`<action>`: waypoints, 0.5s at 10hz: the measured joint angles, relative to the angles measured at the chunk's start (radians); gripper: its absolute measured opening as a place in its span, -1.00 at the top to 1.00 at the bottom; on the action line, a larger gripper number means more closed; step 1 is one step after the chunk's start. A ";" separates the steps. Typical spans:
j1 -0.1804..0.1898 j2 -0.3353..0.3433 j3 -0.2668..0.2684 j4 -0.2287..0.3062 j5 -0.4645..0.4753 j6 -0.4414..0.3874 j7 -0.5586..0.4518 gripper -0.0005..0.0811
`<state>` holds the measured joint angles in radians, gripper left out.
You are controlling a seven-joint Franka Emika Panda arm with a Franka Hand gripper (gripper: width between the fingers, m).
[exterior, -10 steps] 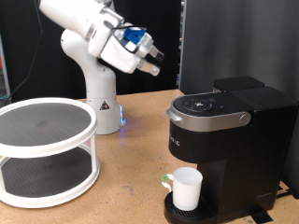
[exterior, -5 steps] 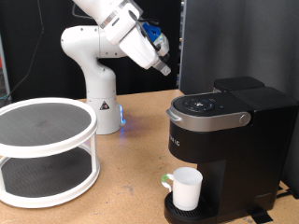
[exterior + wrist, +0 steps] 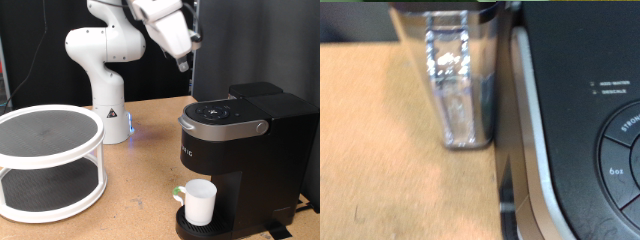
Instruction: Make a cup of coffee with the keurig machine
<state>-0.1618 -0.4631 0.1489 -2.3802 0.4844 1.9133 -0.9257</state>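
Currently the gripper (image 3: 182,62) hangs high above the keurig machine (image 3: 245,150), toward the exterior view's top, nearest the front of the machine's lid and well apart from it. The arm's hand is tilted, fingers pointing down and toward the machine. No object shows between the fingers; how far apart they stand cannot be read from either view, since the exterior view shows only a dark tip and the wrist view shows no fingers at all.

The wrist view looks down on the machine's black top (image 3: 585,110), with the control ring markings at one edge and a clear water reservoir (image 3: 455,85) beside it, over the wooden table (image 3: 380,150).

The cup (image 3: 200,202) stands upright on the drip tray (image 3: 190,226) below the brew head, at the machine's front, handle turned toward the exterior view's left. This placement appears complete. The lid looks closed.

Handling notes, as judgement: the cup is likely rigid glazed ceramic, smooth, moderately heavy and breakable; grip across the rim wall or at the handle. The machine is heavy and stiff; its silver lid handle (image 3: 232,127) is the evident grasp point.

A white two-tier round stand (image 3: 48,160) sits well apart from the machine, toward the exterior view's left.
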 joint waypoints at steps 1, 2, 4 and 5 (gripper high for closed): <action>0.000 0.012 0.020 0.041 -0.030 -0.027 0.062 -0.98; -0.003 0.033 0.027 0.065 -0.043 -0.039 0.103 -0.98; -0.003 0.035 0.032 0.063 -0.105 -0.038 0.036 -0.98; -0.003 0.035 0.045 0.065 -0.174 -0.038 0.003 -0.98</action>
<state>-0.1650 -0.4278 0.1936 -2.3152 0.3103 1.8753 -0.9230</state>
